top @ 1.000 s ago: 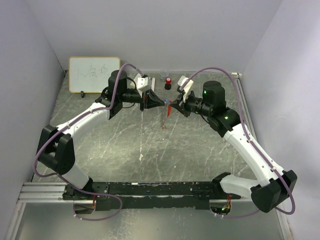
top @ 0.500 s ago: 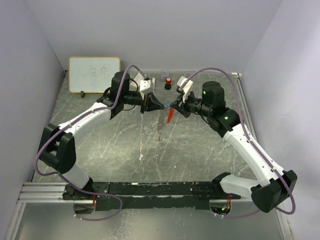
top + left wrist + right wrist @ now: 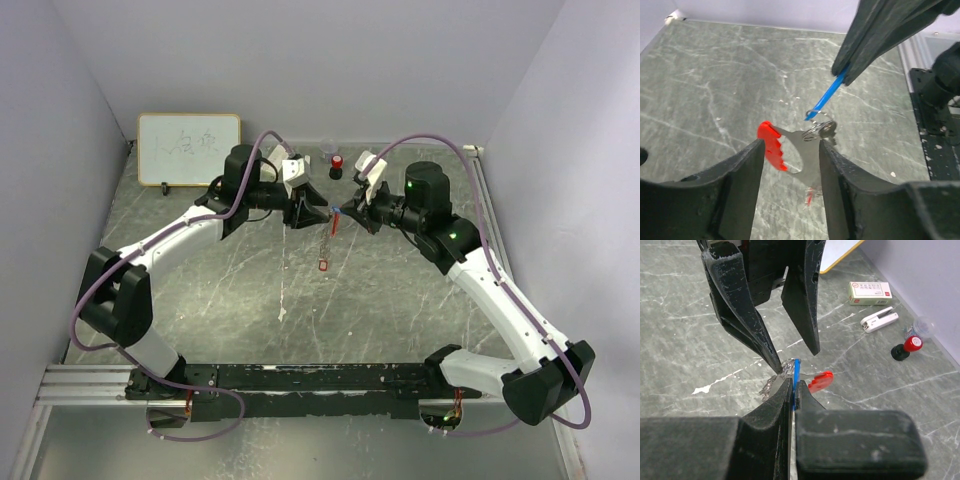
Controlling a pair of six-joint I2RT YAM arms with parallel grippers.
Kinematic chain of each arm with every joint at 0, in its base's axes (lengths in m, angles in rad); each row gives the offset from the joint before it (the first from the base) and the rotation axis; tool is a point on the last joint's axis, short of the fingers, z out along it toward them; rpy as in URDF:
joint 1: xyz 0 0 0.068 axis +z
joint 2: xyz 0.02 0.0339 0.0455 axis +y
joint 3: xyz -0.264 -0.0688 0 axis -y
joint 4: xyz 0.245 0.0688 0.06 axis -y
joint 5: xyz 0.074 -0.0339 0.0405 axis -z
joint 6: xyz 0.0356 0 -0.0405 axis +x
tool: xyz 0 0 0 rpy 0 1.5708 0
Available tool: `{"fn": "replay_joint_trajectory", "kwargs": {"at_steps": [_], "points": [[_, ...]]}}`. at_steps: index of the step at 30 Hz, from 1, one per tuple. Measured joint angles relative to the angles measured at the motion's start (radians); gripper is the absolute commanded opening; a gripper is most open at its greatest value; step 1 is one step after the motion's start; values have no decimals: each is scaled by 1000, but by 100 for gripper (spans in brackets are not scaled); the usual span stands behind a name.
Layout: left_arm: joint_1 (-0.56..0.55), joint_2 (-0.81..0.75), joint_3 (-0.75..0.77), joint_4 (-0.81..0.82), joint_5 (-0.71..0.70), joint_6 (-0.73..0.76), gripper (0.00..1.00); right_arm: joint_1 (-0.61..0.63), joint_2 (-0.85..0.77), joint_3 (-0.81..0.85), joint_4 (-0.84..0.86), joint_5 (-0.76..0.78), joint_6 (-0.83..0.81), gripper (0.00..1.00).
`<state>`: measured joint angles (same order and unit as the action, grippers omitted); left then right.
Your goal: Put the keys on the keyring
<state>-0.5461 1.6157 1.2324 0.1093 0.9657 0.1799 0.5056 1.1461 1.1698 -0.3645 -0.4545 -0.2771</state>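
Note:
My right gripper [image 3: 345,214] [image 3: 794,383] is shut on the blue key [image 3: 796,371] [image 3: 828,94], held above the table. The keyring [image 3: 324,250] hangs from that key by its thin metal ring [image 3: 818,131]. Its grey strip and red strap [image 3: 772,145] [image 3: 821,380] dangle below. My left gripper [image 3: 312,212] [image 3: 791,146] is open, its fingers [image 3: 746,315] standing either side of the strip without pinching it. A small blurred red bit [image 3: 810,197] shows under the strip; I cannot tell whether it is the red key.
A whiteboard [image 3: 188,148] leans at the back left. Along the back wall are a red-and-black bottle [image 3: 336,164] [image 3: 905,347], a clear cup [image 3: 922,327], a white box [image 3: 870,292] and a white clip-like thing [image 3: 880,320].
My left gripper has opened and let go of the keyring. The strap has dropped and now hangs lower under the blue key. The right gripper stays shut in place.

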Motion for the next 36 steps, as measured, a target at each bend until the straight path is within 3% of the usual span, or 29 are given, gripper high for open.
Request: {"fn": "replay_joint_trajectory", "kwargs": {"at_steps": [3, 14, 23, 36], "points": [[0, -12, -18, 13, -54, -11, 64, 0, 0, 8, 0, 5, 4, 0], [13, -167, -153, 113, -310, -66, 64, 0, 19, 68, -11, 49, 68, 0], [13, -237, -183, 180, -333, -75, 58, 0, 99, 162, -53, 96, 154, 0], [-8, -261, -251, 238, -312, -75, 49, 0, 127, 175, -66, 123, 282, 0]]}}
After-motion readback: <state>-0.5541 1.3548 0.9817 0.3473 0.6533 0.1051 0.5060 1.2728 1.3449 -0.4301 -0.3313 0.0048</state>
